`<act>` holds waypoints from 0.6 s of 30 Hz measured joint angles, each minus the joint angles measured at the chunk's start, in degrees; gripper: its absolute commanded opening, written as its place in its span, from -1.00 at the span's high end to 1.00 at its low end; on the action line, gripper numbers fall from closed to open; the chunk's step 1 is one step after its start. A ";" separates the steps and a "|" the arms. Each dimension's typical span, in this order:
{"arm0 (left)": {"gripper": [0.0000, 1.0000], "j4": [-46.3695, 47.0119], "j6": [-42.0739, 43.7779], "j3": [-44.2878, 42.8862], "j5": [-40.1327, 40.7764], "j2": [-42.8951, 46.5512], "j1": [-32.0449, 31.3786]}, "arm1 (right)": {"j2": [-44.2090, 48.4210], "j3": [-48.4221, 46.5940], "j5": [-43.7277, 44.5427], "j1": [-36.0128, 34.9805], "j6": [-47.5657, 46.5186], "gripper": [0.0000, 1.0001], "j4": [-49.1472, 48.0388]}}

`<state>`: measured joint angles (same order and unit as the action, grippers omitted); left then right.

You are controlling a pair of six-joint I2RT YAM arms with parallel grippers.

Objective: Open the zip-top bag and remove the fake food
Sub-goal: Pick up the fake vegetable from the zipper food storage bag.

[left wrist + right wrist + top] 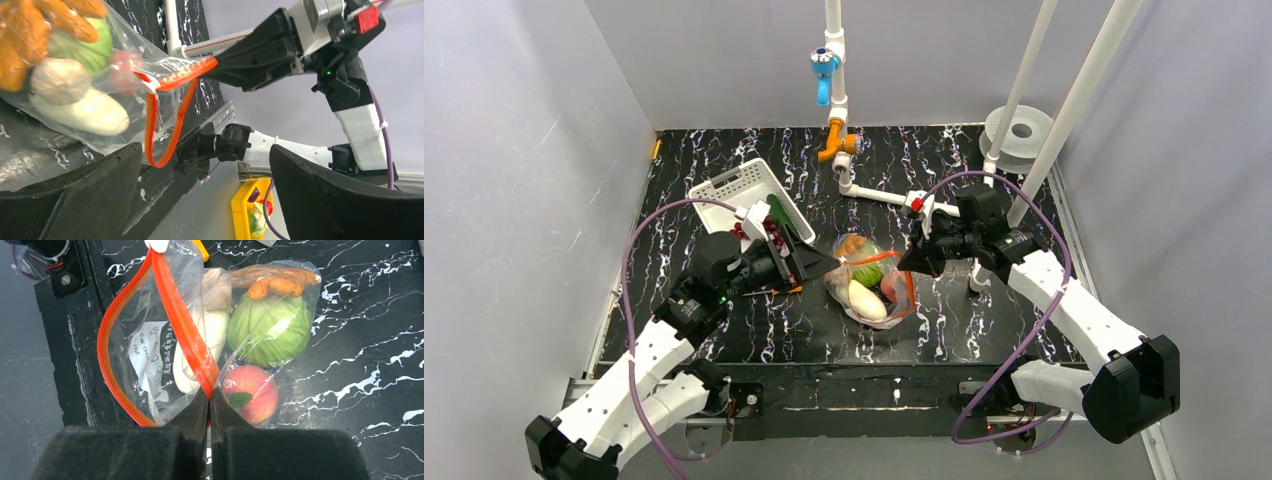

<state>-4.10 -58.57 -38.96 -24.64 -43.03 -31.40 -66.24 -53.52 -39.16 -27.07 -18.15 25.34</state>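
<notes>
The zip-top bag lies mid-table with its mouth open, and its orange-red zip strip forms a loop. Inside are a green round vegetable, a pink-red peach, a white egg-shaped piece and an orange piece. My right gripper is shut on the zip strip, and it also shows in the top view. My left gripper is open and empty just left of the bag; the bag is beyond its fingers. Dark red grapes and a cucumber lie at the white basket.
A white pipe fixture with a blue valve and an orange valve stands at the back centre. A white spool and two slanted white poles are at the back right. A small orange piece lies under the left gripper.
</notes>
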 measured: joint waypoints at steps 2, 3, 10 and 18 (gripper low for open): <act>-0.97 -0.22 -0.59 -0.33 2.47 0.02 -3.43 | -0.26 0.00 -0.52 -0.02 0.09 0.97 -0.02; -0.97 -0.24 -0.98 -0.46 3.98 0.00 -5.42 | -0.48 0.00 -0.92 -0.02 0.22 0.97 -0.04; -0.96 -0.98 -3.39 -3.10 15.15 -3.89 -19.21 | -1.64 0.07 -2.03 -0.72 0.96 0.97 -0.24; -0.97 -3.93 -7.67 -6.47 28.76 -12.15 -29.66 | -2.12 0.07 -2.19 -1.27 1.49 0.97 -0.26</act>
<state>-8.03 -66.24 -45.43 4.12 -55.18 -61.06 -68.36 -53.45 -41.34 -28.34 -16.67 25.08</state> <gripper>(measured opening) 0.981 0.029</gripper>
